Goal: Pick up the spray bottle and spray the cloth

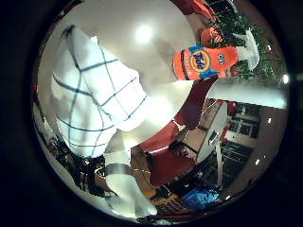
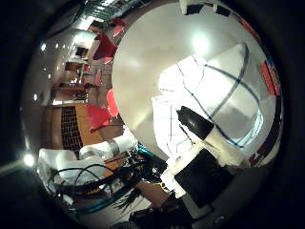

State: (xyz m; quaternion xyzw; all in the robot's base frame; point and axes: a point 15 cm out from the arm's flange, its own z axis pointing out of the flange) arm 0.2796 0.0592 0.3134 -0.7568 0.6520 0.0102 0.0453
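Observation:
An orange spray bottle (image 1: 203,64) with a white trigger head stands on the round white table (image 1: 142,52), near its edge. A white cloth (image 1: 94,104) with thin blue grid lines lies spread on the same table, a short way from the bottle. My right hand (image 2: 200,157) hovers above the cloth. One black-tipped finger (image 2: 193,121) reaches out straight over it, and nothing is held. The bottle is clear of the hand and shows in the thumb side view only as an orange strip (image 2: 269,78) past the cloth.
Red chairs (image 1: 165,165) stand around the table on a tiled floor, with more (image 2: 102,47) farther back in the room. The white robot arm (image 2: 95,155) rises beside the table edge. A blue object (image 1: 199,196) lies on the floor.

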